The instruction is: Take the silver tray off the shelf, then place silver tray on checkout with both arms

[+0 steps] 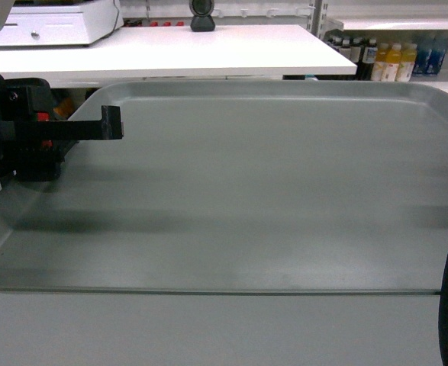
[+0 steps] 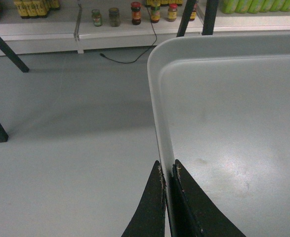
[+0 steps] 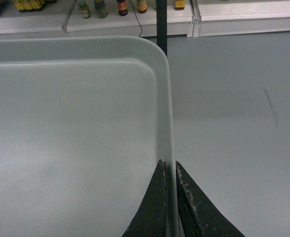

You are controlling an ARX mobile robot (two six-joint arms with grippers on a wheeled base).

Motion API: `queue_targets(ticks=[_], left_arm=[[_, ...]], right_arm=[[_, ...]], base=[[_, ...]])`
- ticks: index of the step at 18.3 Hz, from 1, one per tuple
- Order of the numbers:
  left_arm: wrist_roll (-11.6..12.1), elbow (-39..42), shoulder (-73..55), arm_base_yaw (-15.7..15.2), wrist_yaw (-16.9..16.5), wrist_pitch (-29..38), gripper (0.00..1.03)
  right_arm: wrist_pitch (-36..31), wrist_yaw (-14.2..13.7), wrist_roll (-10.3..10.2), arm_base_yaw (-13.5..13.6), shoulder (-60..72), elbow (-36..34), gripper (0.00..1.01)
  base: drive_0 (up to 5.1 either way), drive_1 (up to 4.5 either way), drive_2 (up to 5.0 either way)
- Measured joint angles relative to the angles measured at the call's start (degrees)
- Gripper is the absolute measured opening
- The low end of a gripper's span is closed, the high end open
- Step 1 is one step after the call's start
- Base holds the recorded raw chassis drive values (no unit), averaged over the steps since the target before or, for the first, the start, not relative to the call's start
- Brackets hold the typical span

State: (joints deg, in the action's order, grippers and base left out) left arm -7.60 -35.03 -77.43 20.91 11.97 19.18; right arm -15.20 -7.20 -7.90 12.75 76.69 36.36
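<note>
The silver tray (image 1: 269, 191) fills most of the head view, held in the air near the camera with its bottom bare. My left gripper (image 2: 167, 168) is shut on its left rim, one finger inside the tray (image 2: 233, 108) and one outside. My right gripper (image 3: 170, 165) is shut on the right rim of the tray (image 3: 75, 128) in the same way. In the head view the left gripper (image 1: 109, 126) shows at the left rim; the right one is nearly off the right edge. The white checkout (image 1: 178, 49) with its round dark scanner (image 1: 202, 14) lies beyond the tray's far rim. I cannot tell which shelf bore the tray.
A white cash drawer (image 1: 56, 23) sits on the checkout's left end. Store shelves with bottles (image 1: 395, 61) stand at the back right. Under the tray is grey floor (image 2: 61, 148), with black table legs (image 2: 6, 49), a floor cable (image 2: 130, 59) and low shelves of jars (image 2: 114, 16).
</note>
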Motion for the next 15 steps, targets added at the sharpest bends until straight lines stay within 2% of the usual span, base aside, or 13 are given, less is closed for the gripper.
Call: queue_targets(ticks=[15], left_arm=[[0.1, 0.0, 0.0, -0.3, -0.1, 0.0, 0.03]], right_arm=[[0.3, -0.1, 0.0, 0.3, 0.1, 0.0, 0.03]], base=[[-4.9, 2.54, 2.5]])
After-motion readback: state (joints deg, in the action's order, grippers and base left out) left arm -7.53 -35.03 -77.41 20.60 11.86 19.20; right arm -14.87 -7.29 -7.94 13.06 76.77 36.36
